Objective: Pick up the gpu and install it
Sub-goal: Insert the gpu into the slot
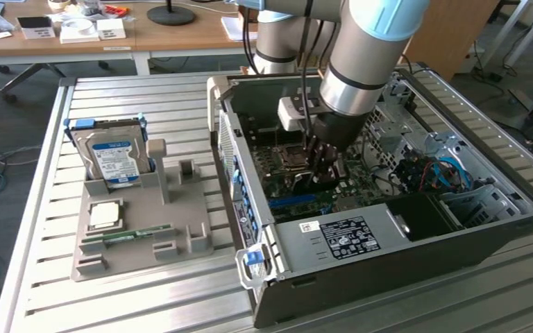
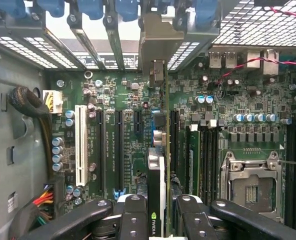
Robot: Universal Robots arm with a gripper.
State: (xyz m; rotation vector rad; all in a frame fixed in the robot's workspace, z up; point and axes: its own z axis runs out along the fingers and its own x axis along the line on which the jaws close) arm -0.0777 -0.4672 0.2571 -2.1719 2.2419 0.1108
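**Gripper holds gpu over motherboard slots**

Nearest us, on the exterior view's left, one grey holder [image 1: 137, 257] carries one hard drive [image 1: 116, 163]. Farther in, inside the open computer case [image 1: 415, 270], our one gripper [image 2: 158, 217] is clamped narrowly on the one gpu [image 2: 156, 175]. The card sits edge-on directly beneath it, its long axis parallel to the expansion slots [image 2: 119, 145].

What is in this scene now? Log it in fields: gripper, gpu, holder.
gripper: gripper inside the open computer case, shut on the gpu
gpu: edge-on to the motherboard, over its expansion slots, metal bracket toward the rear slot openings; seated or not, cannot tell
holder: grey holder on the table at the exterior view's left; hard drive standing in it, RAM stick lying in it
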